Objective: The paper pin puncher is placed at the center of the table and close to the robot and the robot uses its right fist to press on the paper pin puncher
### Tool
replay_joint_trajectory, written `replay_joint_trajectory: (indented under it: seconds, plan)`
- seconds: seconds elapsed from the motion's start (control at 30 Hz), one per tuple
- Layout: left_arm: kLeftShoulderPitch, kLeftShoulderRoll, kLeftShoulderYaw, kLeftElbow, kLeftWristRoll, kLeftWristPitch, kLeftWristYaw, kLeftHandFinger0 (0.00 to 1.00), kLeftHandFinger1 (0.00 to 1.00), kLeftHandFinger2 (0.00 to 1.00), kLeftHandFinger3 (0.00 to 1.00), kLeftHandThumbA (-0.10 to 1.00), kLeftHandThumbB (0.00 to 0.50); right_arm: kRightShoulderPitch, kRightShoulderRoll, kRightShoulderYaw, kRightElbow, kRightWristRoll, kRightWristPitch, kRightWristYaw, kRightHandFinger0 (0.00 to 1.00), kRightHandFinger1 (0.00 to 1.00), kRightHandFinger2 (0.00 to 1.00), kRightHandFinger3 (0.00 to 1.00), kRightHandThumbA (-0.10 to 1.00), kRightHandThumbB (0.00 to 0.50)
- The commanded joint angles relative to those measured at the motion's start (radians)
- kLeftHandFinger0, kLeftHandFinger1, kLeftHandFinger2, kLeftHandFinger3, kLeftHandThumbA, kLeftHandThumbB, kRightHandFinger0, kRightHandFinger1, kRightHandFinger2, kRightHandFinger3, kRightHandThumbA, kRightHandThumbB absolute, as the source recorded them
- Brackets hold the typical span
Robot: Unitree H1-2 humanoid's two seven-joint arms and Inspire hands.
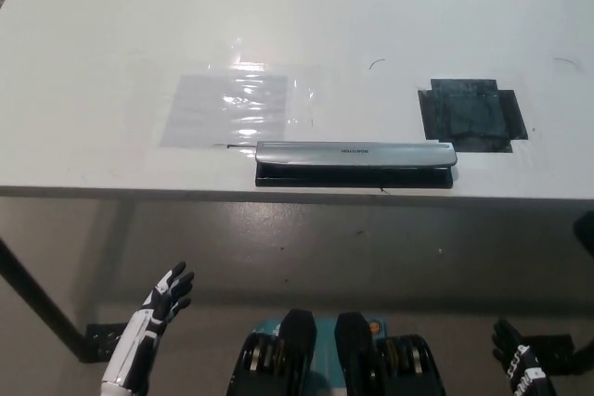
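Right hand, black, low at the near right corner, below the table edge and over the floor, fingers spread apart and pointing up, holding nothing. Partly cut off by the bottom of the frame, so only the fingers and part of the palm visible. Left hand, white with dark fingertips, resting at the near left, likewise below the table and over the floor, fingers loosely splayed and empty.

Paper pin puncher: long, narrow bar lying crosswise, left to right. Silver-grey top lever with a small dark printed mark near its middle; black base showing along the near side beneath the lever. Flat on the white table, at the near edge, roughly at the centre of the table's width, its long side parallel to that edge.

Well apart from the right hand: puncher up on the tabletop, farther away and to the left of the hand, no contact between them. Also well apart from the left hand, farther away and to its right.

Just beyond the puncher's left end, a clear plastic sheet flat on the table, glare on its surface. Beyond the puncher's right end, a dark square patch on the tabletop, close to but not touching the lever.
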Motion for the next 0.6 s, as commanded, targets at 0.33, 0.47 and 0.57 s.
replay_joint_trajectory:
  seconds: [0.33, 0.47, 0.57]
  plan:
    - [0.037, 0.005, 0.005, 0.002, -0.014, -0.056, -0.018, 1.00, 1.00, 1.00, 1.00, 1.00, 0.168, 0.018, -0.006, -0.003, 0.003, -0.024, -0.105, 0.027, 1.00, 1.00, 1.00, 1.00, 1.00, 0.347]
    - [0.045, 0.004, 0.004, -0.002, -0.010, -0.050, -0.017, 1.00, 1.00, 1.00, 1.00, 1.00, 0.175, 0.021, -0.006, -0.004, 0.007, -0.027, -0.105, 0.030, 1.00, 1.00, 1.00, 1.00, 1.00, 0.346]
    - [0.041, 0.004, 0.005, 0.002, -0.008, -0.052, -0.015, 1.00, 1.00, 1.00, 1.00, 1.00, 0.164, 0.018, -0.004, -0.006, 0.008, -0.024, -0.105, 0.030, 1.00, 1.00, 1.00, 1.00, 1.00, 0.346]
